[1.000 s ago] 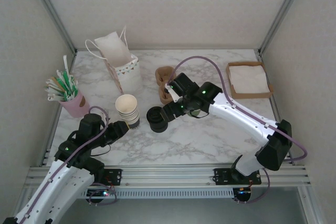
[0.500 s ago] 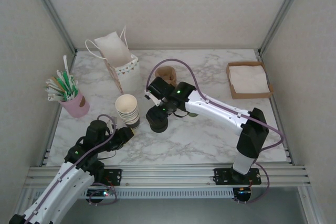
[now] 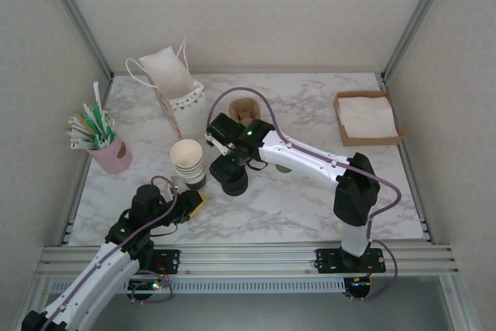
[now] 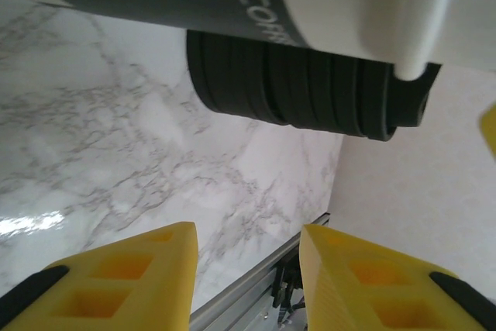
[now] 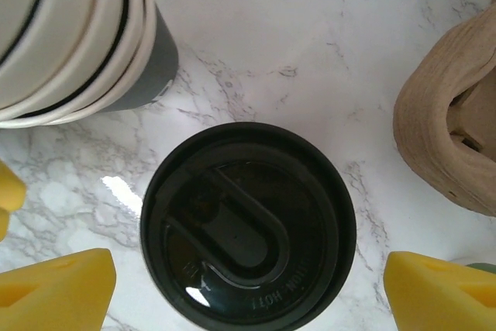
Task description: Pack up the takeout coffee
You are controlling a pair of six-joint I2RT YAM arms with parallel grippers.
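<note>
My right gripper (image 3: 231, 170) hangs open directly over the stack of black lids (image 3: 232, 182). In the right wrist view its yellow fingertips (image 5: 54, 292) stand either side of the top lid (image 5: 248, 242), apart from it. The takeout coffee is almost hidden under the right arm; a sliver of olive-green (image 3: 284, 168) shows there and at a corner (image 5: 482, 267). My left gripper (image 3: 194, 203) is low near the front, open and empty (image 4: 248, 269), pointing at the lid stack (image 4: 302, 87) and the cream stack of cups (image 3: 187, 160).
A brown cardboard cup carrier (image 3: 244, 108) (image 5: 453, 114) sits behind the lids. A white paper bag (image 3: 167, 75) stands at the back left, a pink cup of stirrers (image 3: 102, 145) at the left, a tray of napkins (image 3: 368, 118) at the right.
The right arm swung left until its gripper came over the lid stack, jaws widening a little. The left gripper sank lower beside the cup stack.
</note>
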